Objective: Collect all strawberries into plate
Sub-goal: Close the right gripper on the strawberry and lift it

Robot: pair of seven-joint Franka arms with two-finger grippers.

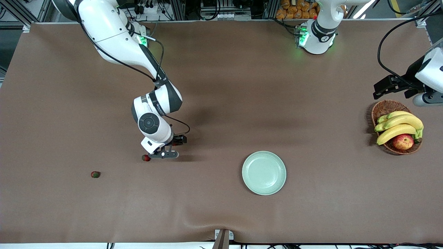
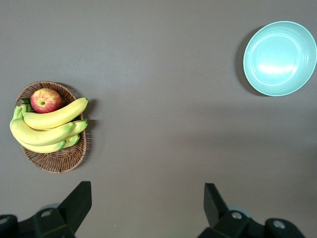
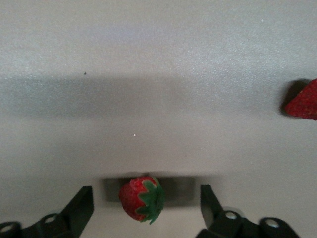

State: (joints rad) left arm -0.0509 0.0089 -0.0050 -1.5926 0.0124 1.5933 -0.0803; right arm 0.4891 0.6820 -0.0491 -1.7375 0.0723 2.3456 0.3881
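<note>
A strawberry (image 3: 141, 199) lies on the brown table between the fingers of my right gripper (image 3: 146, 192), which is open and low over it, with a gap on each side. A second strawberry (image 3: 303, 100) lies a little way off. In the front view one strawberry (image 1: 146, 158) shows at the edge of the right gripper (image 1: 161, 154), and another strawberry (image 1: 95, 174) lies closer to the right arm's end of the table. The mint-green plate (image 1: 264, 173) sits empty mid-table; the left wrist view also shows the plate (image 2: 280, 58). My left gripper (image 2: 147, 198) waits open in the air beside the basket.
A wicker basket (image 1: 380, 108) holding bananas (image 1: 398, 126) and an apple (image 1: 403, 141) stands at the left arm's end of the table, with the left gripper (image 1: 385, 88) up beside it. The same basket (image 2: 54, 159) appears in the left wrist view.
</note>
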